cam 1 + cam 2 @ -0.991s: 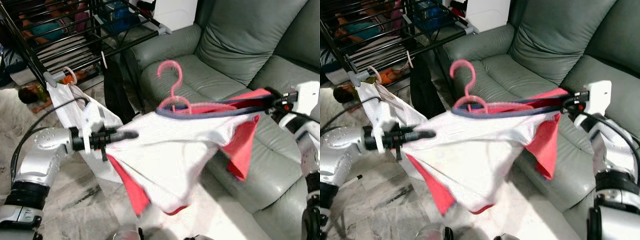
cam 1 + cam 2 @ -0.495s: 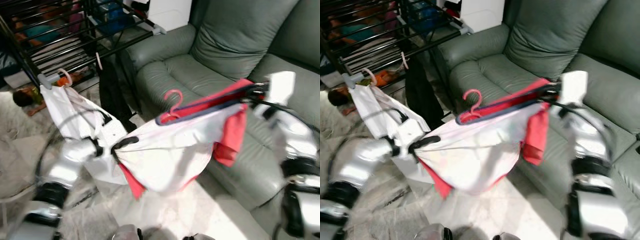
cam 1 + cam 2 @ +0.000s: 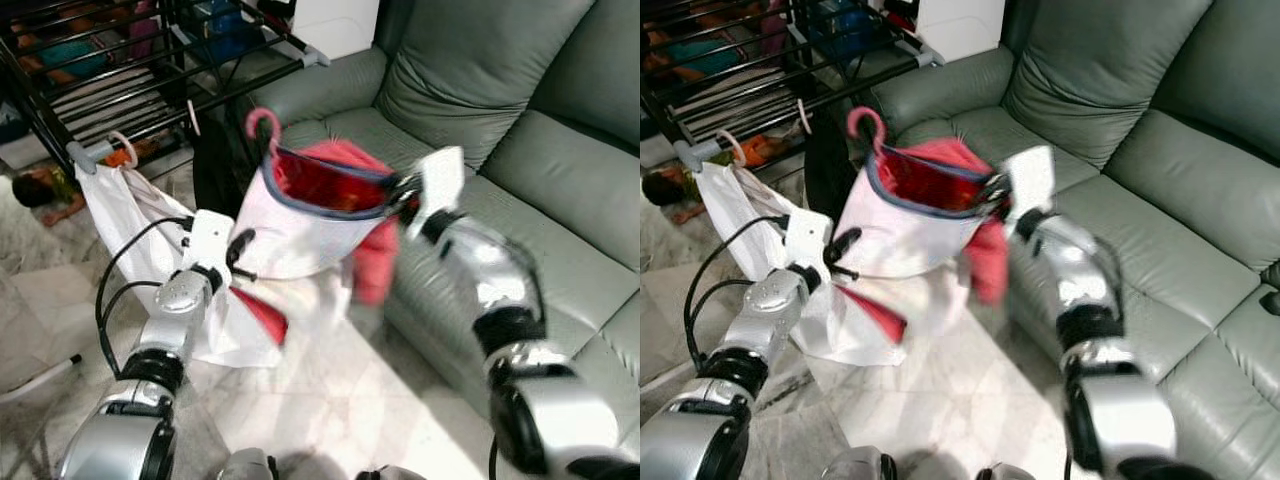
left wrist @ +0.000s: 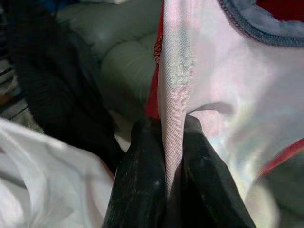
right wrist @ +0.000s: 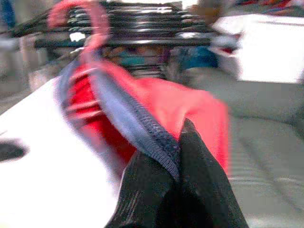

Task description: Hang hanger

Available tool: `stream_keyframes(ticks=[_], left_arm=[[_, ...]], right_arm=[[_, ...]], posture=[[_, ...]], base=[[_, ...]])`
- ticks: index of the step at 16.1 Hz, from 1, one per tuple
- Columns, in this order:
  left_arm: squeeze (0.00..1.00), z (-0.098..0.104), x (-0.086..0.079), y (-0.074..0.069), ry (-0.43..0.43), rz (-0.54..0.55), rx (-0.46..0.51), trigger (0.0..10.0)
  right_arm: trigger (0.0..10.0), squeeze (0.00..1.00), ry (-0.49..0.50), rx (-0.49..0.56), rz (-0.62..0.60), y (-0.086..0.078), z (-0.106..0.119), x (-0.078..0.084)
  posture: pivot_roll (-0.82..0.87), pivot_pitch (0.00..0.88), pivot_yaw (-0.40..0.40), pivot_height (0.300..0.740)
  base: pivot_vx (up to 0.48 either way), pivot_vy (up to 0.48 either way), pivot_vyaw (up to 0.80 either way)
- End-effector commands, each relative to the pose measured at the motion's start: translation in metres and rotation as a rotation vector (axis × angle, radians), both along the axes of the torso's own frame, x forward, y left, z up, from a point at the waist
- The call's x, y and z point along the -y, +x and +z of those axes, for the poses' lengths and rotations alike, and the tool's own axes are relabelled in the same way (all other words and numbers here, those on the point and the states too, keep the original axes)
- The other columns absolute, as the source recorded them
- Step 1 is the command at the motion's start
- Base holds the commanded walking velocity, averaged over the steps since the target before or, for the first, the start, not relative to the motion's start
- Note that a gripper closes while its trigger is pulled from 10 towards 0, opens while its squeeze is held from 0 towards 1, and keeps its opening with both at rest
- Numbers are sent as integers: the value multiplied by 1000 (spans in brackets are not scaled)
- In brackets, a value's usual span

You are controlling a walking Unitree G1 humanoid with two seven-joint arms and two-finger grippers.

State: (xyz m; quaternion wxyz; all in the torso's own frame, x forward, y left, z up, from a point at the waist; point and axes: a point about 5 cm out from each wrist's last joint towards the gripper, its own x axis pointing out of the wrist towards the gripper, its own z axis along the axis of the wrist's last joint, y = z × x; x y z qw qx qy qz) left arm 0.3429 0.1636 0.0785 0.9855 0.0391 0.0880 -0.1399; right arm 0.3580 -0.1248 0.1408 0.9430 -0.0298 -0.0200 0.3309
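Garment and hanger: a white shirt [image 3: 290, 225] with red lining and a grey-blue collar hangs on a pink hanger [image 3: 265, 125], held in the air between our two arms, in front of the grey sofa [image 3: 560, 180] and just short of the black drying rack [image 3: 150, 70].
Left gripper [image 4: 173, 142]: clamped narrow on a fold of the white fabric at the shirt's side.
Right gripper [image 5: 178, 147]: pinched tight on the grey-blue collar band beside the red lining.
Hook: it stands above the collar, near the rack's front rail but apart from it.
Risk, hanger slip: we hold cloth, not the hanger, so a jerk could tip the hanger out of the collar.
Risk, missed rail: the hook's facing is hard to judge through the blur, and it may strike the rail instead of catching.
Risk, snag: a white garment [image 3: 120, 205] already hangs at the rack's corner, and our shirt could tangle with it.
Change from one second ago: the shirt was stretched wide and flat; now our arms have closed together, the cloth is bunched, and the hook sits nearer the rack.
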Motion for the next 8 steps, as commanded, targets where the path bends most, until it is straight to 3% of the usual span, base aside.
stream_keyframes(ticks=[1,5,6,7,8], left_arm=[[0,6,-3,4,-38,49,22,0],[0,19,8,14,-113,69,55,0],[0,20,8,15,-115,70,57,0],[0,23,10,17,-124,66,66,0],[0,24,11,17,-127,64,70,0]], right_arm=[[0,0,-29,-19,106,-10,-7,-11],[0,0,-159,-166,412,-57,-56,-41],[0,0,-167,-171,424,-60,-59,-42],[745,0,-238,-146,428,-63,-65,-44],[745,0,-272,-130,425,-64,-67,-44]], posture=[[-39,0,-10,740],[-46,0,-10,740],[-46,0,-9,740],[-47,0,-9,740],[-47,0,-9,740]], base=[[0,0,0],[0,0,0],[0,0,0],[0,0,0],[0,0,0]])
